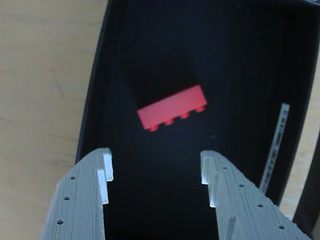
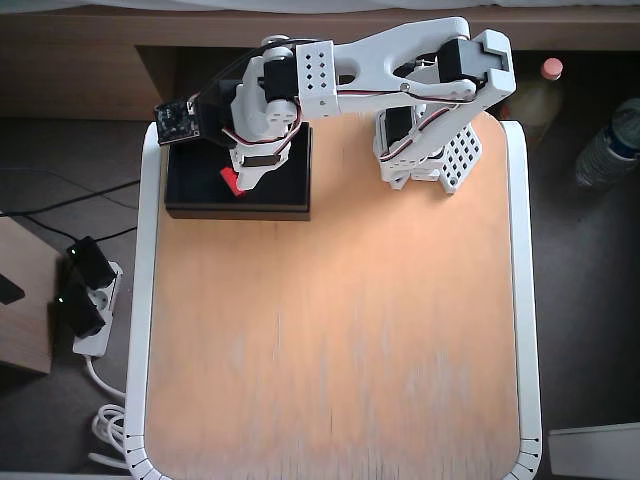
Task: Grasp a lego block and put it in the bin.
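Observation:
The red lego block [image 1: 172,108] lies on the dark floor of the black bin [image 1: 250,75], studs facing the gripper, slightly blurred. In the wrist view my gripper [image 1: 156,162] is partly open above the bin, its two grey fingers below the block, with nothing between them. A white label strip [image 1: 277,145] runs along the bin's right wall. From overhead, the bin [image 2: 190,185] sits at the table's far left corner. The white arm reaches over it, and the lego block [image 2: 229,180] shows as a red spot beside the gripper [image 2: 250,178].
The orange tabletop [image 2: 330,330] has a white rim. The arm's base [image 2: 430,150] stands at the back right of the table. Two bottles [image 2: 545,90] stand off the table at the upper right. A power strip [image 2: 85,300] and cables lie on the floor to the left.

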